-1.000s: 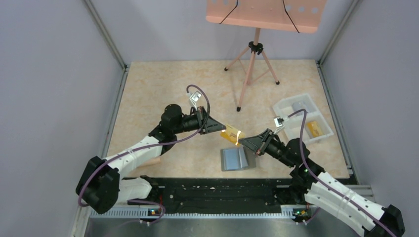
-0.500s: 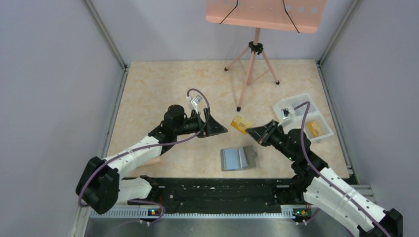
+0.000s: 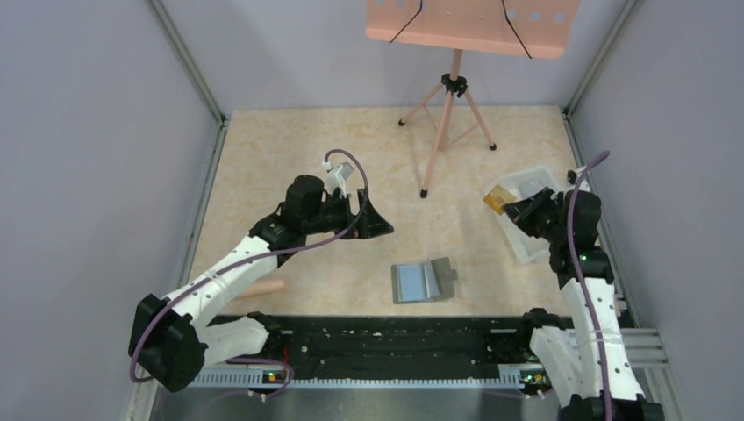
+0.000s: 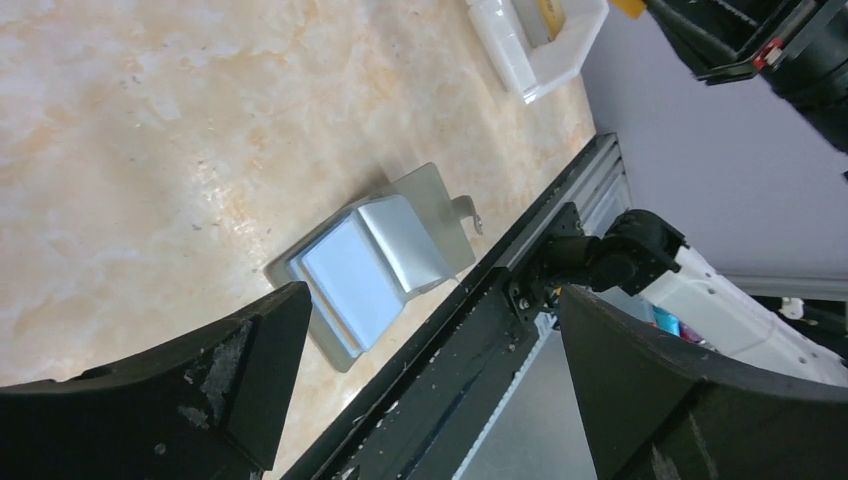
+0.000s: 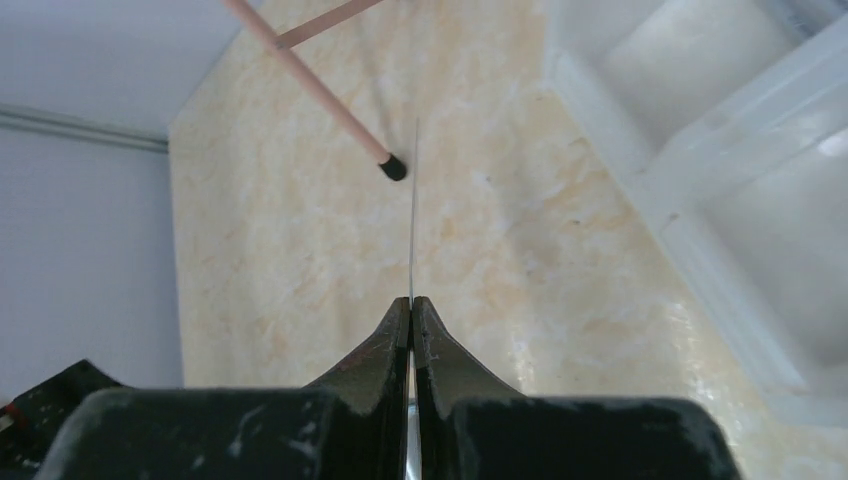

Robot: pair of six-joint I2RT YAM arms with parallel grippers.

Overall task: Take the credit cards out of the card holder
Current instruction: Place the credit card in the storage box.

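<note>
The card holder (image 3: 424, 281) lies open on the table near the front rail, its pale blue-grey pockets (image 4: 375, 262) facing up. My left gripper (image 3: 379, 215) hangs open to its upper left with nothing between its fingers (image 4: 230, 370). At the right, my right gripper (image 3: 518, 208) is shut on a yellow-orange credit card (image 3: 499, 199), held above the left edge of the white tray. In the right wrist view that card (image 5: 413, 200) shows edge-on as a thin line rising from the closed jaws. Another yellow card (image 4: 552, 12) lies in the tray.
A white compartmented tray (image 3: 525, 248) sits at the right, partly under my right arm. A pink music stand on a tripod (image 3: 447, 114) stands at the back, one foot (image 5: 393, 167) near the held card. A pinkish stick (image 3: 263, 288) lies by the left arm.
My left gripper opened and let go of the yellow card, then drew back slightly. My right gripper kept the card and carried it right, from above the holder to the tray's edge.
</note>
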